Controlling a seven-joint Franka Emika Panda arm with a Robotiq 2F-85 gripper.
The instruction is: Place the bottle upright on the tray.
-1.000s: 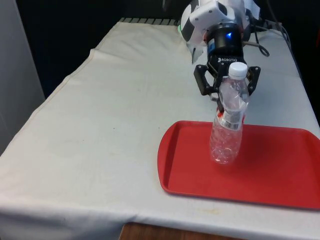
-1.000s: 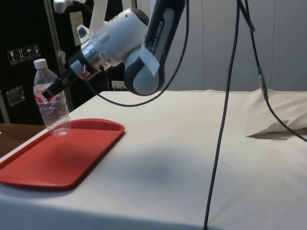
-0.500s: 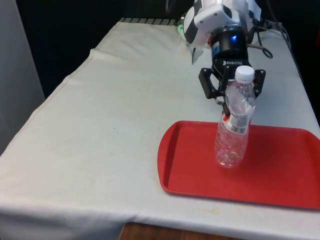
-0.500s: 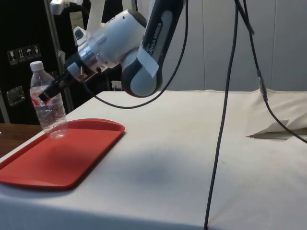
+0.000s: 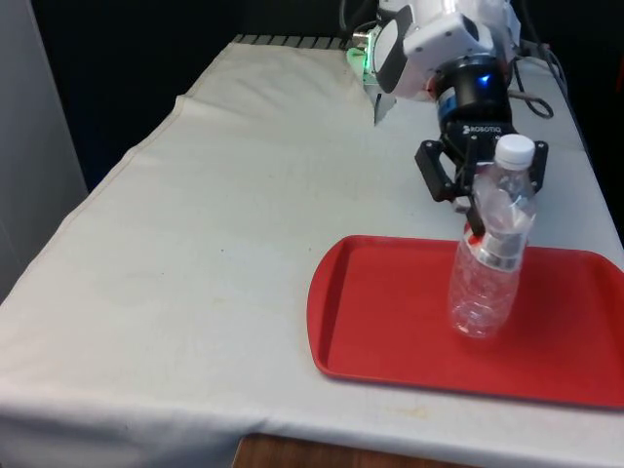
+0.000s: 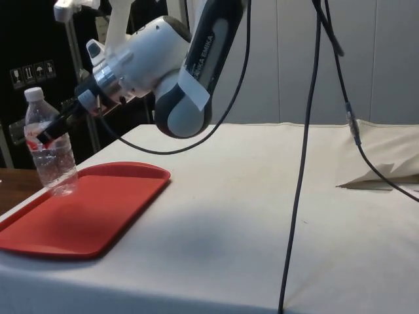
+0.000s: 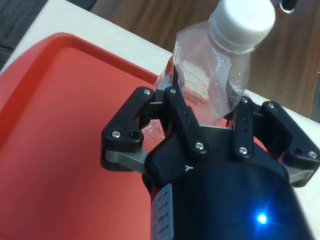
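Observation:
A clear plastic bottle point(image 5: 487, 263) with a white cap stands nearly upright, leaning slightly, its base on or just above the red tray point(image 5: 390, 312). My gripper point(image 5: 485, 207) is shut on the bottle's upper body, below the cap. From the side, the bottle point(image 6: 49, 154) sits over the tray's point(image 6: 98, 209) far part, and the gripper point(image 6: 52, 127) clamps it from the right. In the wrist view the black fingers point(image 7: 182, 117) squeeze the crumpled bottle point(image 7: 210, 75) over the tray point(image 7: 60, 115).
The tray lies near the table's front edge, at the front view's right. White cloth point(image 5: 224, 214) covers the table to the tray's left. A dark cable point(image 6: 308, 144) hangs across the side view. A fold of cloth point(image 6: 380, 176) rises at the side view's right.
The gripper has carried the bottle toward the front view's right, farther over the tray's middle. It has stayed shut on the bottle throughout.

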